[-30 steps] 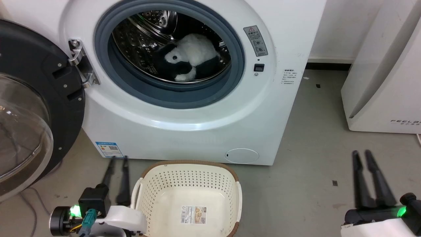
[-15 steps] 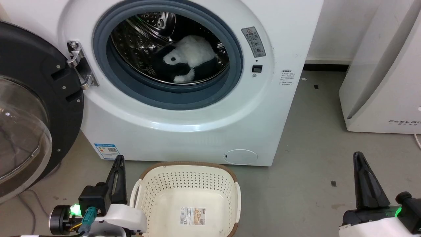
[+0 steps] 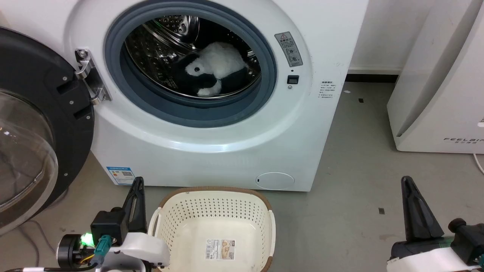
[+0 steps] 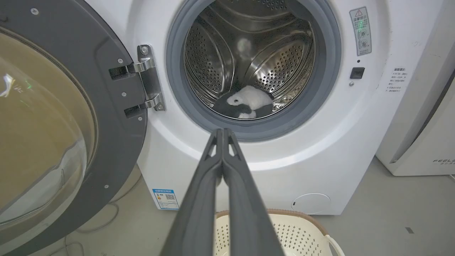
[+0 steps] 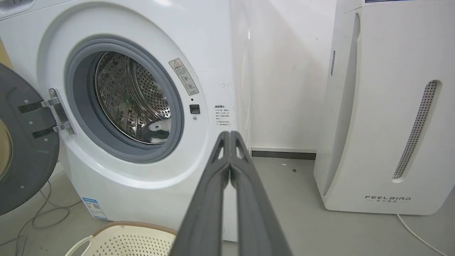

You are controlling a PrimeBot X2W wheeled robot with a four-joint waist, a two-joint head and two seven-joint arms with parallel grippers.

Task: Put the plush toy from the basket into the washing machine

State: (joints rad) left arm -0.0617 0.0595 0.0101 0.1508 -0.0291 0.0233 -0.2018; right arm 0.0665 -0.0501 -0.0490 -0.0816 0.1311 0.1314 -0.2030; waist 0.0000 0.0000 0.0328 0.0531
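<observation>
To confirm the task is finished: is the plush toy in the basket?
No, the plush toy lies in the drum of the washing machine; the basket holds just a paper label.

one plush toy [image 3: 219, 62], one basket [image 3: 213, 189], two claws [image 3: 137, 180] [image 3: 406, 180]

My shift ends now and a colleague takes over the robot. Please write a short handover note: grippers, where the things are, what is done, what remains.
Left gripper: shut, holding nothing, low beside the basket.
Right gripper: shut, holding nothing, low over the floor.
Plush toy: lying in the drum of the washing machine.
Basket: on the floor before the machine, no toy inside.
Done: nothing yet; the toy is still in the machine. Left: moving the toy into the basket; the door stands open.
</observation>
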